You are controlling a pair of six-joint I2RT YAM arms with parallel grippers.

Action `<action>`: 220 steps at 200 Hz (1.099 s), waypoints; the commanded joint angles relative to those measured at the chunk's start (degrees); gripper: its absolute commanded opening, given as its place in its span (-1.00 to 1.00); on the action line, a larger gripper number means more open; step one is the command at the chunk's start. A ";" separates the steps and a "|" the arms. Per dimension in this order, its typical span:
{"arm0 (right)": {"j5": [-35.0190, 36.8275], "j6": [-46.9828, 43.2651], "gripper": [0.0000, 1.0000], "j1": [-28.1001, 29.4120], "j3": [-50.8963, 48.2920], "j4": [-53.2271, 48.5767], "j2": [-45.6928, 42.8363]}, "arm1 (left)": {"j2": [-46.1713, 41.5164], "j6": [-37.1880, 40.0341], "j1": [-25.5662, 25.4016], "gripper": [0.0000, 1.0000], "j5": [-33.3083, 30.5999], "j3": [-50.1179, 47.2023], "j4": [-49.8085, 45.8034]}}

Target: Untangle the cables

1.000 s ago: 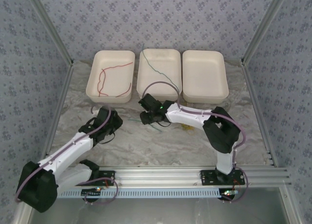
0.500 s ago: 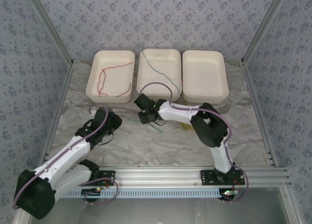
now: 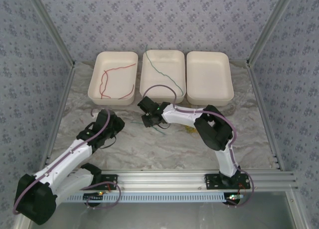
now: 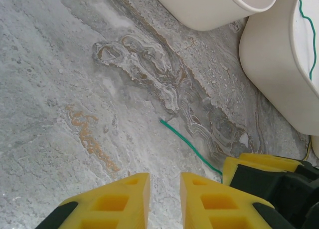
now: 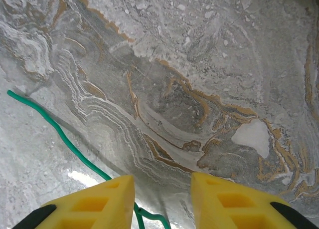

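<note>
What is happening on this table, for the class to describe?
Thin wires are being separated by colour. A red wire lies in the left tray and a green strand in the middle tray. The left tool and right tool hover open over the table by a loose green wire, neither closed on it.

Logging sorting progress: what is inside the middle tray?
A green cable crosses the middle tray from far left corner to near right. The right arm's cable loop covers part of its near edge, so anything there is hidden.
</note>
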 commanded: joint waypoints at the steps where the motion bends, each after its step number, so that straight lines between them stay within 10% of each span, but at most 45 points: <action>1: 0.88 1.02 -0.22 0.68 -0.81 0.17 -0.45 | 0.03 -0.44 0.44 -0.53 0.84 0.08 -0.29; 127: 0.11 2.21 -0.59 -0.38 -0.44 1.03 1.68 | -0.50 -0.38 0.33 -0.56 1.76 0.50 -0.36; 150: 1.42 2.44 -0.94 -0.43 -0.88 1.34 1.37 | -0.50 -0.53 0.24 -0.54 2.93 0.70 0.10; 220: 10.47 2.86 -1.00 0.24 -11.71 8.61 -16.87 | -0.91 -13.25 -6.00 0.18 8.39 0.71 13.14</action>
